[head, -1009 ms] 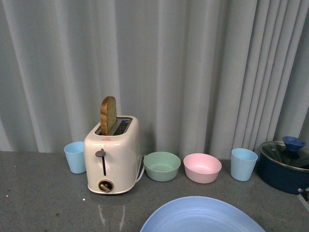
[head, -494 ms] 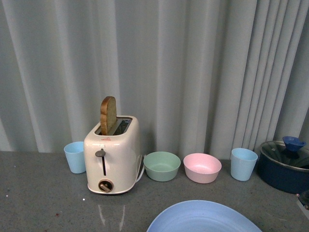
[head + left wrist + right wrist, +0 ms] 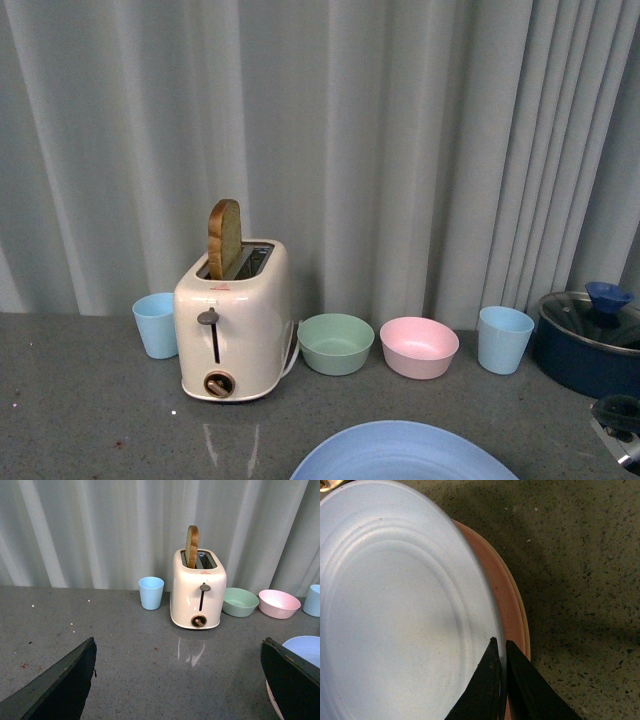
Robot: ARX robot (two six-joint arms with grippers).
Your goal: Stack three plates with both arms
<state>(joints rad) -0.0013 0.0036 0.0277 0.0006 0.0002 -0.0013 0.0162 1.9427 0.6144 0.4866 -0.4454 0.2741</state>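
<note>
- Light blue matte round plate (image 3: 395, 610): rim pinched by right gripper (image 3: 501, 652), held above pink round plate (image 3: 509, 605).
- Left gripper (image 3: 175, 680): spread wide, empty.
- Risk: off-centre release, blue plate sliding off.

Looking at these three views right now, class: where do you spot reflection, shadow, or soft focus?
Front view: a pale reflection streaks the counter before the toaster. Left wrist view: the same sheen appears; the near end effector fingers are dark, shadowy shapes. Right wrist view: the blue plate looks slightly soft at its edge, with shadow beside the pink plate.
</note>
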